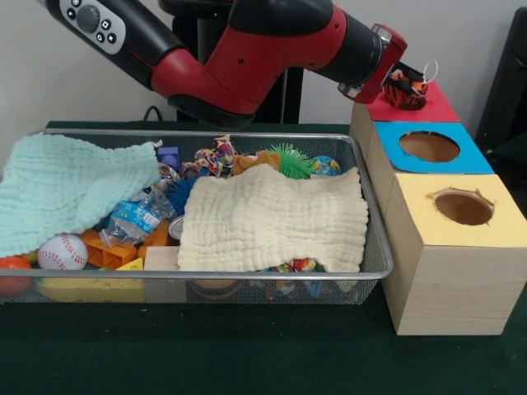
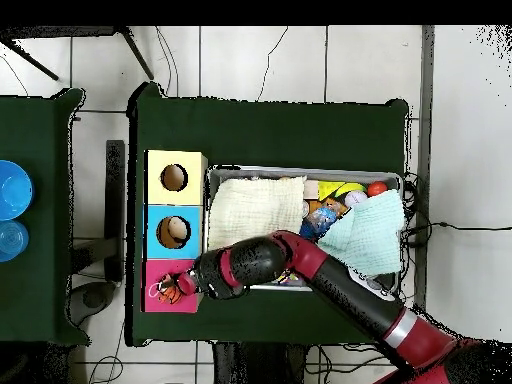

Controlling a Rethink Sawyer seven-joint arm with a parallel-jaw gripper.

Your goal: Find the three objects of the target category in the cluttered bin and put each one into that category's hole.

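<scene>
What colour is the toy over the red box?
Orange with black stripes, like a tiger; the front view shows it best.

No readable text, brand, number or sign anywhere. Only blurred, illegible print on the blue-and-white wrapper (image 1: 136,218) in the wire bin (image 1: 375,247), well away from the gripper (image 1: 405,82) and lower in the front view. Only unreadable marks on the round buttons of the grey control pad (image 1: 92,22) farther up the arm (image 1: 272,49).

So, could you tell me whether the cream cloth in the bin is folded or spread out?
Spread out: the cream cloth lies flat over the toys in the wire bin.
</scene>
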